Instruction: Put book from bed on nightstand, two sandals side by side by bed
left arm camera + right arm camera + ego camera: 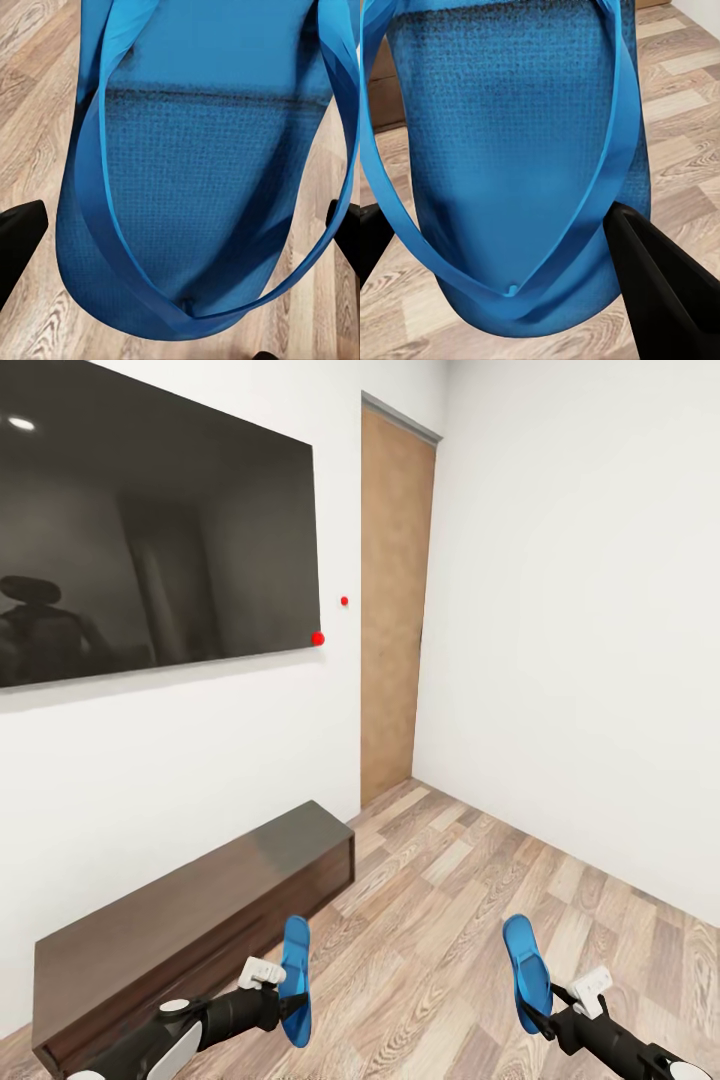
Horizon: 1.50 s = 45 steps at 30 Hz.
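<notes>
Each gripper holds one bright blue sandal above the wood-plank floor. In the head view my left gripper (286, 1000) is shut on the left sandal (296, 975), which stands on edge with its toe end down. My right gripper (540, 1015) is shut on the right sandal (526, 968), held the same way. The left wrist view shows the sandal's sole and strap (202, 187) close up between black fingers (19, 240). In the right wrist view the other sandal (510, 165) sits against a black finger (660, 292). The book, the bed and the nightstand are out of view.
A long dark glossy bench-like unit (190, 930) stands against the white wall at the left, under a large dark screen (150, 530). A wooden door (395, 610) is in the far corner. Wood floor (480, 870) stretches ahead and to the right, up to a white wall.
</notes>
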Available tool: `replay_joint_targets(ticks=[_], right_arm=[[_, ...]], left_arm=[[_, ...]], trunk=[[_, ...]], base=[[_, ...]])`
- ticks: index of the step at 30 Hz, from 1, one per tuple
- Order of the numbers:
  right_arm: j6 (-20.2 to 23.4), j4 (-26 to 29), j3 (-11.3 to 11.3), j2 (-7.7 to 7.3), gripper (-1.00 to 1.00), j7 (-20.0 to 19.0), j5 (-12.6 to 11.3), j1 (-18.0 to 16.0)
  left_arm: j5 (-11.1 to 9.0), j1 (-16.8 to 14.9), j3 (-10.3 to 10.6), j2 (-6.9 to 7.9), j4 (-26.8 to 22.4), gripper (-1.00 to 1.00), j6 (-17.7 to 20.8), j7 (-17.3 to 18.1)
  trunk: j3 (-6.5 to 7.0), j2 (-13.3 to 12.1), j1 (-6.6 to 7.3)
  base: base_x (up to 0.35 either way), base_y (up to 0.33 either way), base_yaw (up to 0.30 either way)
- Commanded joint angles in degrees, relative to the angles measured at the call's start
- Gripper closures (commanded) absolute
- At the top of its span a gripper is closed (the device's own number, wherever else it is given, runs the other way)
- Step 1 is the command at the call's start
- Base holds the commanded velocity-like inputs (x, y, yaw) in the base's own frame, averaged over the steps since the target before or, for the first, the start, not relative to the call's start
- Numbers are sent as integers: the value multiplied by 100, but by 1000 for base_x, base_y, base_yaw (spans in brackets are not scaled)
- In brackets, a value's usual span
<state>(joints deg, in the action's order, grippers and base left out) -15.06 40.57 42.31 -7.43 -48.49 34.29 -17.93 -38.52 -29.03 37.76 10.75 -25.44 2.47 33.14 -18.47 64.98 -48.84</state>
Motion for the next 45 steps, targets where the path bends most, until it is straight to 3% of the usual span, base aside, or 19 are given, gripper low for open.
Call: replay_joint_targets(ticks=[1,45], right_arm=[[-34,4,32,4,100,-29,52,-9],[-33,4,30,4,100,-28,52,-9]], left_arm=[[-59,-6,29,6,-3,100,25,5],[-59,-6,29,6,-5,100,25,19]], trunk=[[-16,5,0],[-383,5,0]], base=[[0,0,0],[0,0,0]])
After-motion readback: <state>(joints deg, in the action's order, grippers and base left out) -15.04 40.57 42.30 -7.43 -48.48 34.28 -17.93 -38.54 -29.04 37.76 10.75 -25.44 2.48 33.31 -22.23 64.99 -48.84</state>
